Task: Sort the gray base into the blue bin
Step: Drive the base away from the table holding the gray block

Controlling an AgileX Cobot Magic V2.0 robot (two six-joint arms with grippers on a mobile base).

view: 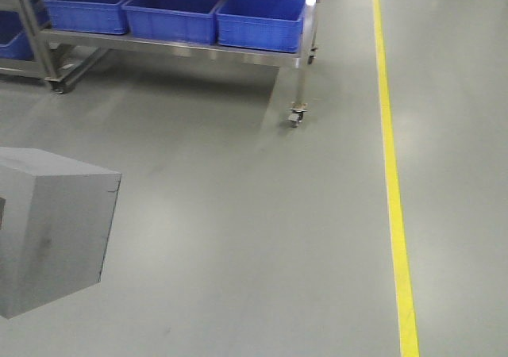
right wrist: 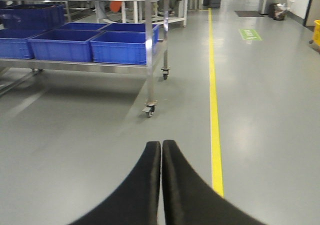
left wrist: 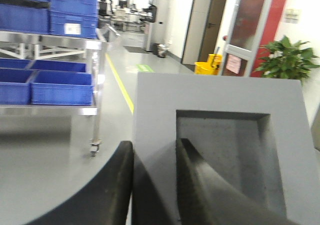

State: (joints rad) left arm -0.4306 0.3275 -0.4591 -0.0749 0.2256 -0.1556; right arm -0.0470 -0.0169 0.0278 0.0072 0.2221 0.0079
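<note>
- Low at the left of the front view, the gray base (view: 55, 230) hangs clear of the floor (view: 238, 214), well apart from the nearest blue bin (view: 262, 20) on the wheeled rack (view: 299, 71).
- The left gripper (left wrist: 154, 147) is closed down on the base. One finger sits inside the square recess (left wrist: 225, 150), the other outside, and the wall is pinched between them.
- The right gripper (right wrist: 161, 147) has its fingers pressed together and carries nothing.
- The step looks like the carry to the bin. It would go best with a firm pinch, travel above the rim and a lowering inside before release, since a one-wall hold could let the block swing.
- The recess faces back toward the left wrist. The block sits tilted and, being cube-like, shows no clear long axis.
</note>
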